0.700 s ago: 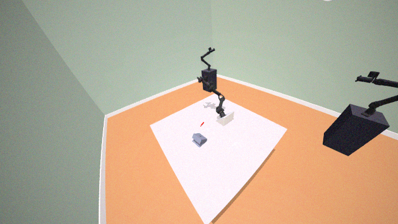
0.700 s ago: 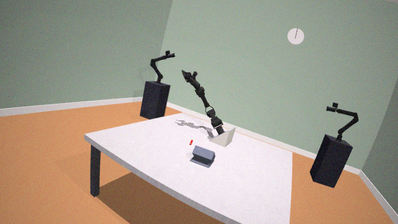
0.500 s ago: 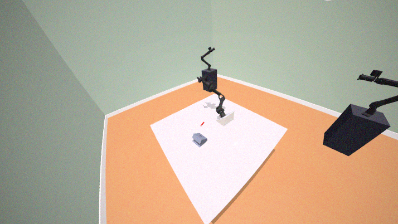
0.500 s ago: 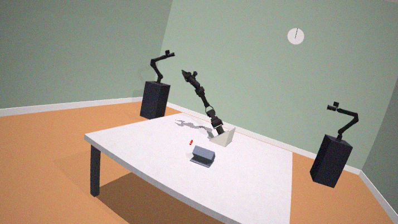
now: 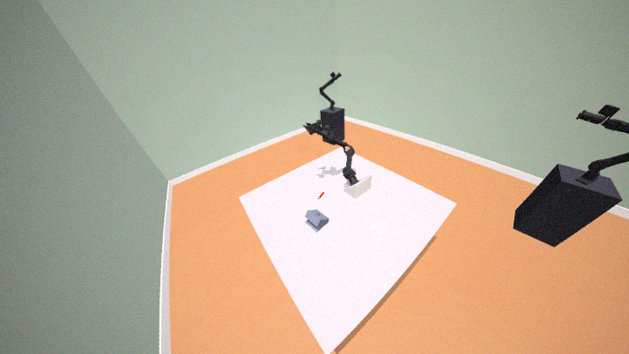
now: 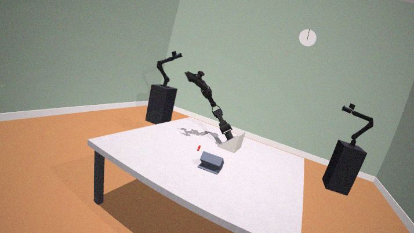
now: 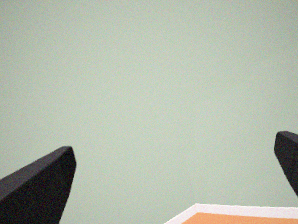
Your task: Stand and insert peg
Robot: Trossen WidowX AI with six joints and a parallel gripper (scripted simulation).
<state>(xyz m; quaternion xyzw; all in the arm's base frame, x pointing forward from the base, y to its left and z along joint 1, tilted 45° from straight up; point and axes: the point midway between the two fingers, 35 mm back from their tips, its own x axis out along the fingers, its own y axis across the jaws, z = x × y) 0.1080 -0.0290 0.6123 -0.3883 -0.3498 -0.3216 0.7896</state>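
And here is the tool [image 5: 307, 128] [image 6: 186, 75] [image 7: 174, 148], high at the end of the raised arm [image 5: 349, 158] [image 6: 220, 116], its fingers spread wide with nothing between them! The wrist view gives it only green wall [image 7: 170, 75] and a corner of orange floor [image 7: 240, 219], so there's no peg in its sights.

Moving outward, down below lies the red peg [image 5: 321, 195] [image 6: 199, 148], flat on the table [image 5: 282, 198] [image 6: 130, 148], between the arm's side of the table and the blue-grey sloped block [image 5: 316, 220] [image 6: 212, 160]. That's the relation to watch: the peg is well below the tool and out toward the block, and this one arm is the only one mounted at the table, so the job looks to be its alone.

Now the long axis! In the top view the peg runs slantwise, upper right to lower left, with a pale patch at the lower-left end, nearer the block. I'd take that for the white band, making the upper-right end the plain one, though it's tiny from here.

We look to be right at the start. The coming move should swing the tool down over the peg and set the fingers across that slant; grip it askew, and standing it on its plain end could turn wobbly.
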